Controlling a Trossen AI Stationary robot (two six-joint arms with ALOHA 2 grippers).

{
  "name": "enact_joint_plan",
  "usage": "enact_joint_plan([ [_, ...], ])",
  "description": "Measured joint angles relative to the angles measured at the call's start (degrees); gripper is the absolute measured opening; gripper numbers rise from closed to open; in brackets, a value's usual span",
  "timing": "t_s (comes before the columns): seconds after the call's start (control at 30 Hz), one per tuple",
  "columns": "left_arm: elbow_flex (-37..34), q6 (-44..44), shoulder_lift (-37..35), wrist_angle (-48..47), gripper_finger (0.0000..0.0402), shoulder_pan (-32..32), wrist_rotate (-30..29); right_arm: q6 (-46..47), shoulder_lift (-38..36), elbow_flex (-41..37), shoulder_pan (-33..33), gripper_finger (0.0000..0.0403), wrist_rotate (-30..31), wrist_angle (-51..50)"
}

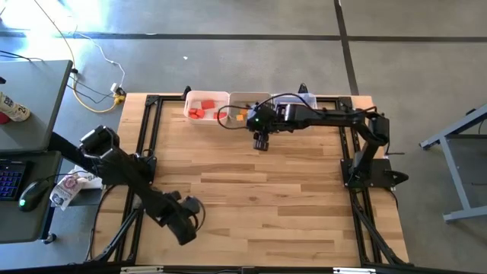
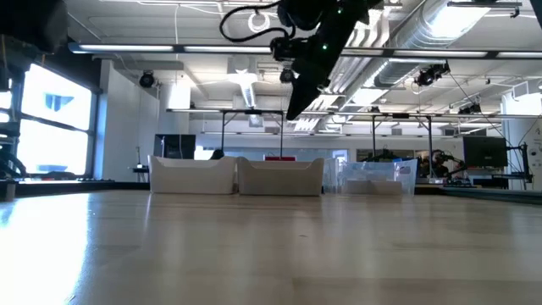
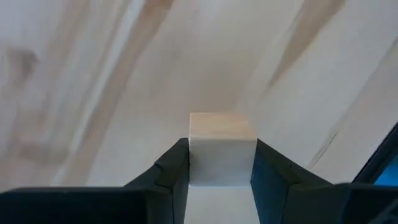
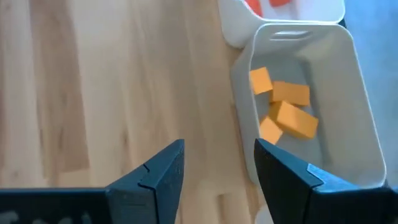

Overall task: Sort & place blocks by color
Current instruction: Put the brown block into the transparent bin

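Note:
My left gripper (image 1: 186,227) is near the table's near left corner, shut on a pale wooden block (image 3: 221,134) that shows only in the left wrist view. My right gripper (image 1: 261,143) hangs open and empty above the table (image 4: 219,155), just in front of the middle bin (image 1: 245,112). That bin holds several orange-yellow blocks (image 4: 283,109) lying on its floor. The white bin to its left (image 1: 204,106) holds red blocks (image 1: 199,109). In the low view the right gripper (image 2: 296,106) is high above the bins. My left gripper pinches the pale wooden block between its two fingers (image 3: 171,171), one on each opposite side face (image 3: 194,155). The block's outer end sticks out past the fingertips. Whether the block rests on the table or is lifted clear, I cannot tell.
Three bins stand in a row along the table's far edge; the third, clear one (image 2: 377,176) is mostly under the right arm in the high view. Bare wooden tabletop (image 1: 259,205) stretches between the two grippers. A desk with a keyboard and mouse stands off the table's left.

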Motion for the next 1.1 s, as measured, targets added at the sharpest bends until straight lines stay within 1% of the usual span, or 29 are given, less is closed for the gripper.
enact_joint_plan([
  [0.3,0.0,14.88,-4.8,3.54,0.0107,7.86,-0.71,-0.24,-2.82,-0.02,5.41,0.0179,1.94,-8.92],
  [0.63,-0.01,29.99,-10.23,9.89,0.0107,17.14,-1.08,0.02,-4.05,-0.02,13.03,0.0179,2.19,-14.37],
  [0.83,0.0,35.93,-14.53,12.22,0.011,20.88,-1.07,1.02,-5.73,-0.02,17.77,0.0179,2.4,-14.2],
  [0.93,0.02,38.06,-16.74,14.33,0.0108,22.4,-1.11,3.07,-7.2,-0.02,20.09,0.0179,3.94,-13.79],
  [1.0,-0.02,39.44,-18.26,15.04,0.0109,23.37,-1.37,3.03,-8.03,-0.02,21.72,0.0179,5.33,-12.8],
  [1.07,0.11,40.76,-19.06,18.56,0.011,24.19,-1.37,2.53,-8.66,-0.02,23.24,0.0179,5.78,-11.53],
  [1.1,-0.02,41.41,-19.79,18.65,0.011,24.63,-1.39,1.73,-8.97,-0.02,23.87,0.0179,5.72,-10.4],
])
